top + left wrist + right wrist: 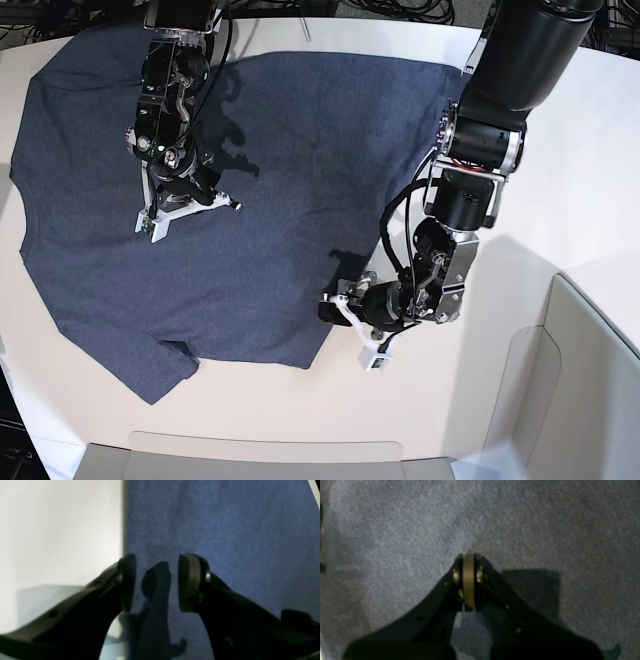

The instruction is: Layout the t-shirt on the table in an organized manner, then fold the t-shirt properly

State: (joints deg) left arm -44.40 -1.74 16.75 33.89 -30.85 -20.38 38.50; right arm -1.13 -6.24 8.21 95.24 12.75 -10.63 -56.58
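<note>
The t-shirt lies spread flat on the table, plain dark side up, no lettering showing. My left gripper hovers low at the shirt's right-hand edge; in the left wrist view the left gripper is open with nothing between its pads, over the t-shirt just inside the cloth's straight border with the table. My right gripper is over the shirt's upper left part; in the right wrist view the right gripper is shut, pads pressed together, only the t-shirt beneath it.
Pale grey translucent panels stand at the front edge and the right. Cables run along the back of the table. One sleeve sticks out towards the front left.
</note>
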